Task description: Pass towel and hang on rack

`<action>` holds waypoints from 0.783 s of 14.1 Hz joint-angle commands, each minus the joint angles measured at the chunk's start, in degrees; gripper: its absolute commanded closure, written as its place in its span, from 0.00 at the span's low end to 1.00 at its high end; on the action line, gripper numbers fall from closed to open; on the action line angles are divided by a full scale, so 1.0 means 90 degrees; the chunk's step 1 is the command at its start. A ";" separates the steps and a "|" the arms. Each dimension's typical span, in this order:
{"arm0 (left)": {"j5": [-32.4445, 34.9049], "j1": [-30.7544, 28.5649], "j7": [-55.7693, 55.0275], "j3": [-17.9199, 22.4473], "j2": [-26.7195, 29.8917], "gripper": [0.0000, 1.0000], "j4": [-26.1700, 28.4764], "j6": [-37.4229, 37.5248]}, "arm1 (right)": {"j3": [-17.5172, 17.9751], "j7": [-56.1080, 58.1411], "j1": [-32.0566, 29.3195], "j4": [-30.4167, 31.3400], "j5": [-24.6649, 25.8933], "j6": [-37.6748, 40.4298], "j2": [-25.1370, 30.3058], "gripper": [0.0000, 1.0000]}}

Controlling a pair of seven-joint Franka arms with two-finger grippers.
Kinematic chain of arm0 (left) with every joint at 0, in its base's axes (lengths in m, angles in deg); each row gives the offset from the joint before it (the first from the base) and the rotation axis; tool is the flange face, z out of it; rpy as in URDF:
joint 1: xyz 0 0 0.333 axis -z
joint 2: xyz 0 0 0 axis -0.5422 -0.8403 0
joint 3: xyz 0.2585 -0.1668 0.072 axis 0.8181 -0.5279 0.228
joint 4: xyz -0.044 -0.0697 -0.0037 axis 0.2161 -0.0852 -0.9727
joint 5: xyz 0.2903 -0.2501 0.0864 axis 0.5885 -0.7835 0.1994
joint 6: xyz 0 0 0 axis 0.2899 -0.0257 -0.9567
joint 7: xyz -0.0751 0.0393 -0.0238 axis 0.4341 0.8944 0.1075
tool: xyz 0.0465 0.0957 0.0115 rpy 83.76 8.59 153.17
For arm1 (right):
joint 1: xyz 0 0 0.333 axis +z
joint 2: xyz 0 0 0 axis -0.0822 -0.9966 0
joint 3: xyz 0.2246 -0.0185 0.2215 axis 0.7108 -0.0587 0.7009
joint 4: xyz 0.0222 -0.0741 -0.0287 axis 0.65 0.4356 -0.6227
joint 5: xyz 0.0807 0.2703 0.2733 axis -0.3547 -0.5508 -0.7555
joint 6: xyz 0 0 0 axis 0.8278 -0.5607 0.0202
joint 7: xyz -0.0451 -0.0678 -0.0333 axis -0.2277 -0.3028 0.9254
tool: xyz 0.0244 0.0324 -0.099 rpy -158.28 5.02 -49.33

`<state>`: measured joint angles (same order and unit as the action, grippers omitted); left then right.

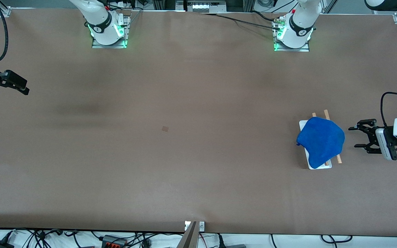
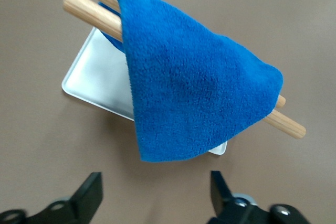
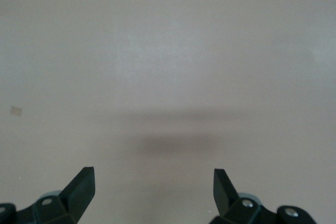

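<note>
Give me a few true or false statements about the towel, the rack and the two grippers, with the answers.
1. The towel is draped over the rack's wooden rods. True.
2. The left gripper grips the towel. False: its fingers are open, beside the rack and apart from the cloth.
3. The right gripper holds a rod. False: it is open and holds nothing, at the right arm's end of the table.
4. The towel covers the rods' ends. False: the ends stick out.

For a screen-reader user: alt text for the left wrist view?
A blue towel hangs over the two wooden rods of a white rack on a brown table. The open left gripper is beside it, holding nothing.
</note>
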<state>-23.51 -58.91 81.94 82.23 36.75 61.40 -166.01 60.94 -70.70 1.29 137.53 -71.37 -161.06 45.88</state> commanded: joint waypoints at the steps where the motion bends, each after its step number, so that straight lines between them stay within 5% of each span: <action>1: 0.0008 -0.0051 0.0033 -0.0003 0.0136 0.00 -0.0277 0.0149 | 0.0025 0.0108 -0.0039 0.0049 -0.0002 0.0146 0.0094 0.00; 4: 0.0221 -0.0051 -0.0297 0.0016 0.0156 0.00 -0.0511 0.0635 | 0.0025 0.0098 -0.0039 0.0059 -0.0011 0.0176 0.0104 0.00; 6: 0.0602 0.0007 -0.0872 0.0007 0.0146 0.00 -0.1232 0.1307 | 0.0025 0.0060 -0.0039 0.0049 -0.0011 0.0166 0.0114 0.00; 11: 0.0662 0.0134 -0.3418 -0.0071 0.0117 0.00 -0.2376 0.2724 | 0.0045 -0.0068 -0.0020 0.0059 0.0018 0.0147 0.0114 0.00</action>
<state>-18.96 -58.15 60.12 82.27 38.68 44.32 -145.85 60.95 -70.81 1.29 137.53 -71.37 -160.10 45.89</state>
